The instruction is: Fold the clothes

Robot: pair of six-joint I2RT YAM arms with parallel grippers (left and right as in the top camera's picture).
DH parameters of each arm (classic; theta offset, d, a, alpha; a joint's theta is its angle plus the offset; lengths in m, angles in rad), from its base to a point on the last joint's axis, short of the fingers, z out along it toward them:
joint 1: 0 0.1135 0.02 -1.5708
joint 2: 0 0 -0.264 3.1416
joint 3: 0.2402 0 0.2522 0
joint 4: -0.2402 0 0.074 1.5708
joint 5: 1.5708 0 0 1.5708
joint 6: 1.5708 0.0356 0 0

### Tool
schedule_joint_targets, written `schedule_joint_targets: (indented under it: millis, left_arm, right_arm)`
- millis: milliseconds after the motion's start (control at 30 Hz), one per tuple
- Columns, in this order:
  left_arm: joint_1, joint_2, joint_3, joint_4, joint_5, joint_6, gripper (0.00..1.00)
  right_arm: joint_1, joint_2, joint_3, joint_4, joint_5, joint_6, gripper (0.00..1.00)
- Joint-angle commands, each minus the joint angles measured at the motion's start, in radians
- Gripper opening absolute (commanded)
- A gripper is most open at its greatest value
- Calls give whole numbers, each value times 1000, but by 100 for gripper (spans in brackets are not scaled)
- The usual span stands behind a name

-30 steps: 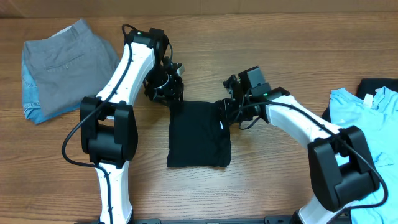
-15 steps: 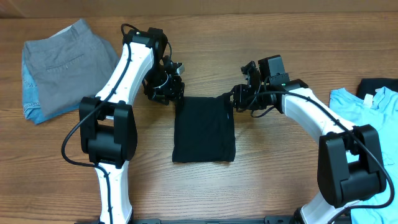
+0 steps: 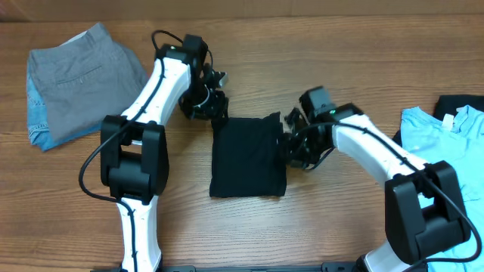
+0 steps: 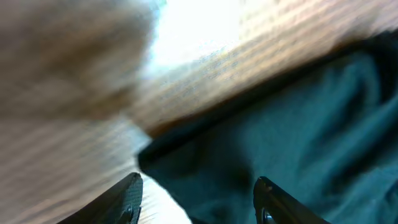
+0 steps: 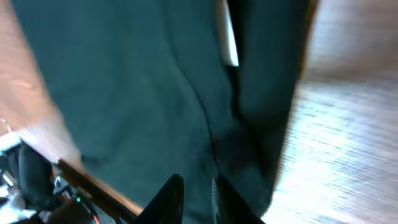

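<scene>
A black T-shirt, folded into a tall rectangle, lies flat in the middle of the table. My left gripper hovers at its top left corner, open, with the cloth's edge below the spread fingers and nothing pinched. My right gripper sits at the shirt's right edge, about halfway down. In the right wrist view its fingers stand almost together on a crease of the black cloth, near a white label. A light blue T-shirt lies at the far right.
Folded grey trousers rest on a blue patterned cloth at the back left. Another black garment shows under the light blue shirt at the right edge. Bare wooden table runs along the front.
My right gripper left the shirt's top right corner, opened, moved down the right edge and narrowed again. The left gripper opened wider and drew slightly back. The shirt slid a little right.
</scene>
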Motion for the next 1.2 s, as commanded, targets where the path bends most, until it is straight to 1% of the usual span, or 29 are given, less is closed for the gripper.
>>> schedule_joint_targets:
  millis: [0, 33, 67, 167, 267, 300, 367, 433, 467, 567, 600, 667, 700, 733, 767, 867, 1000, 1033, 1067, 1133, 1167]
  left_arm:
    - [-20, -13, -84, 61, -35, 15, 27]
    - [-19, -13, -93, 69, -53, 10, 14]
    - [-12, -13, -96, 74, -82, -17, 4]
    - [17, -14, -85, 80, -114, -29, 4]
    - [49, -14, -56, 63, -107, -30, 4]
    - [72, -14, -17, 32, -82, -29, 23]
    - [96, -14, 45, -28, -53, -27, 37]
    - [115, -14, 121, -111, -26, 3, 46]
    - [126, -14, 183, -185, -27, 24, 52]
    - [139, -15, 321, -344, -27, 60, 52]
    - [140, -16, 364, -386, -27, 68, 52]
    - [141, -24, 465, -476, -23, 68, 53]
    - [141, -33, 507, -510, -23, 68, 54]
    - [141, -50, 537, -518, -23, 56, 54]
    - [140, -90, 542, -518, -19, 33, 59]
    - [140, -183, 532, -518, -21, -19, 59]
    - [129, -324, 501, -518, -75, -57, 60]
    - [118, -394, 468, -518, -127, -72, 63]
    - [113, -425, 446, -518, -150, -82, 64]
    - [100, -492, 373, -518, -163, -89, 67]
    - [94, -517, 332, -518, -162, -90, 67]
  right_arm:
    - [12, -22, -135, 139, 23, 174, 13]
    - [12, -22, -164, 174, 29, 217, 11]
    - [12, -21, -210, 227, 37, 285, 11]
    - [3, -21, -283, 311, 38, 378, 9]
    - [-19, -23, -283, 302, 26, 391, 9]
    - [-26, -26, -282, 303, 21, 383, 10]
    - [-27, -41, -272, 300, 15, 324, 14]
    - [-27, -75, -250, 282, 5, 246, 17]
    - [-27, -114, -225, 257, 3, 198, 23]
    - [-26, -199, -172, 221, -26, 107, 26]
    - [-21, -240, -147, 219, -67, 72, 26]
    - [-12, -280, -128, 245, -98, 69, 24]
    - [-7, -294, -126, 273, -108, 71, 22]
    - [0, -298, -126, 305, -110, 85, 21]
    - [6, -293, -127, 333, -110, 103, 21]
    - [15, -263, -127, 379, -106, 106, 22]
    - [16, -183, -127, 418, -78, 180, 22]
    - [16, -129, -127, 438, -55, 212, 21]
    - [16, -88, -127, 458, -42, 241, 20]
    - [16, -21, -127, 496, -28, 294, 17]
    - [16, 9, -127, 513, -27, 317, 15]
